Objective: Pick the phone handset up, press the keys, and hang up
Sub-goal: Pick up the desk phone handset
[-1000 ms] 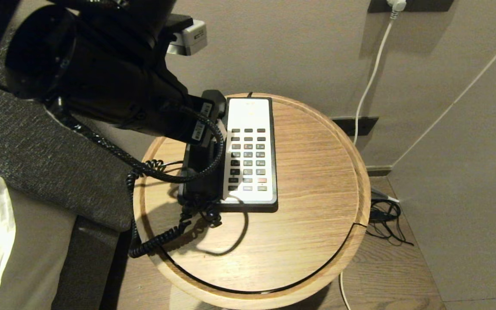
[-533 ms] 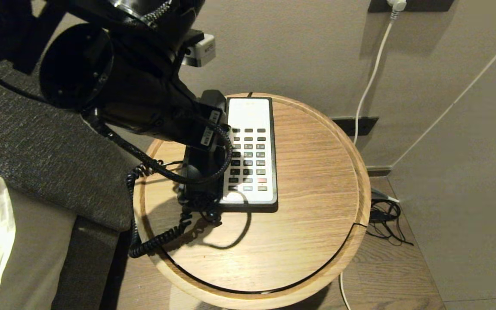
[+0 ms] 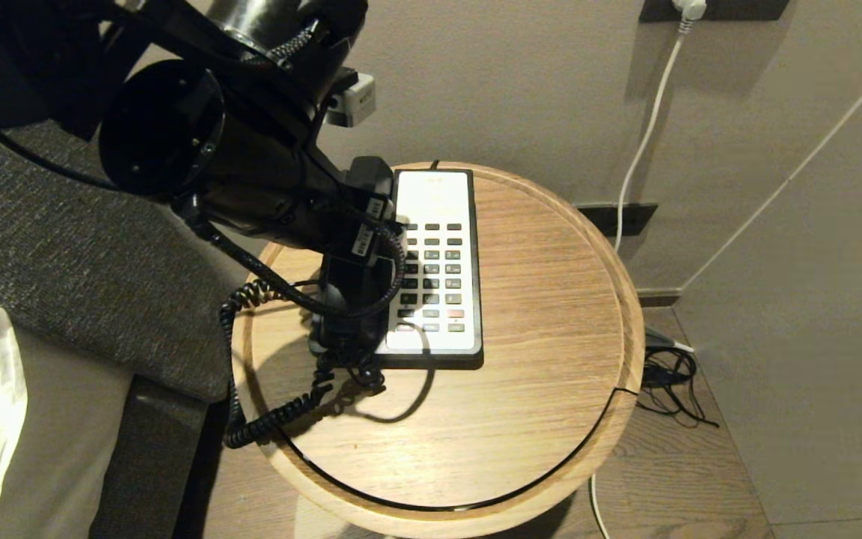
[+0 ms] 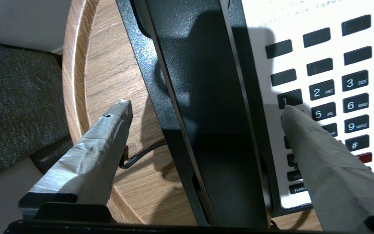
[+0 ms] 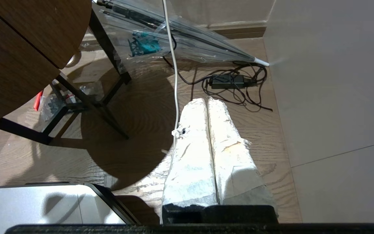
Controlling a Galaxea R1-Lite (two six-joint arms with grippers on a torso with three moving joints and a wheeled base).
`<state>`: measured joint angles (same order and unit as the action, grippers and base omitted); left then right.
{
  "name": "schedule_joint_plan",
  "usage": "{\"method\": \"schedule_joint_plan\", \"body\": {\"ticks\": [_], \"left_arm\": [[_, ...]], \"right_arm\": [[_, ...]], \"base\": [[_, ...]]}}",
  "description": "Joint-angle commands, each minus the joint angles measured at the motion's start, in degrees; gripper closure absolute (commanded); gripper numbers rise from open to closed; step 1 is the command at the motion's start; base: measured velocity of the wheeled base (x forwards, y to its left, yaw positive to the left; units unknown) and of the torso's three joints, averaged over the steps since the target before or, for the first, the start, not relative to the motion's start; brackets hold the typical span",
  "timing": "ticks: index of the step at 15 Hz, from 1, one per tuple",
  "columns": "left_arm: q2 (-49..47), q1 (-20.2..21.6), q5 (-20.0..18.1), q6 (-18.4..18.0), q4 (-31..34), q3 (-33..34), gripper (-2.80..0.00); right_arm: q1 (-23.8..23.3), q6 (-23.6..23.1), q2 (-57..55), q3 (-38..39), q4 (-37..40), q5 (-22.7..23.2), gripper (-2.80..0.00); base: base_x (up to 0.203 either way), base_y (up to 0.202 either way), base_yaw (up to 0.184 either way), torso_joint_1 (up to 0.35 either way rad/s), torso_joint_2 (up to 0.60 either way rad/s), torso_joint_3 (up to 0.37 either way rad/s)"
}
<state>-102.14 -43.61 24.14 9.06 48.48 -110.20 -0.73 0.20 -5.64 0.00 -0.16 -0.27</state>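
Observation:
The black phone handset [image 3: 366,177] lies in its cradle on the left side of the phone, on the round wooden table [image 3: 551,314]. The keys [image 3: 432,276] sit on the white faceplate beside it. My left arm [image 3: 251,180] reaches over the handset and hides most of it in the head view. In the left wrist view my left gripper [image 4: 205,109] is open and straddles the handset [image 4: 206,97]: one finger hangs over the wood, the other fingertip [image 4: 291,113] is over the keys [image 4: 333,87] near key 1. My right gripper [image 5: 208,100] is shut and empty, parked low over the floor.
The coiled cord [image 3: 266,427] loops off the table's left edge. Grey upholstery [image 3: 64,262] stands close on the left. A white cable [image 3: 648,127] runs down the wall behind. Black cables [image 3: 670,382] lie on the floor at the right.
My left arm has swung right and come down over the handset, covering more of it. The phone and handset have not moved.

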Motion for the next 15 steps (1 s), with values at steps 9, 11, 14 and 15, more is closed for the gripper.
{"method": "schedule_joint_plan", "body": {"ticks": [9, 11, 14, 15], "left_arm": [[0.0, 1.7, -1.1, 1.5, 0.3, 0.0, -2.8], [-0.2, 1.6, -1.6, 1.9, 0.3, 0.0, -2.8], [-0.2, 1.6, -2.6, 3.1, 0.4, 0.0, -2.8], [-0.2, 1.6, -2.6, 3.2, 0.4, 0.0, -2.8]], "right_arm": [[0.0, 0.0, 0.0, 0.0, -0.1, 0.0, 0.0], [0.1, 0.0, 0.0, 0.0, 0.0, 0.0, 0.0], [0.0, -0.1, 0.0, 0.0, 0.0, 0.0, 0.0], [0.0, 0.0, 0.0, 0.0, 0.0, 0.0, 0.0]], "base": [[0.0, 0.0, 0.0, 0.0, 0.0, 0.0], [0.0, 0.0, 0.0, 0.0, 0.0, 0.0], [0.0, 0.0, 0.0, 0.0, 0.0, 0.0], [0.0, 0.0, 0.0, 0.0, 0.0, 0.0]]}}
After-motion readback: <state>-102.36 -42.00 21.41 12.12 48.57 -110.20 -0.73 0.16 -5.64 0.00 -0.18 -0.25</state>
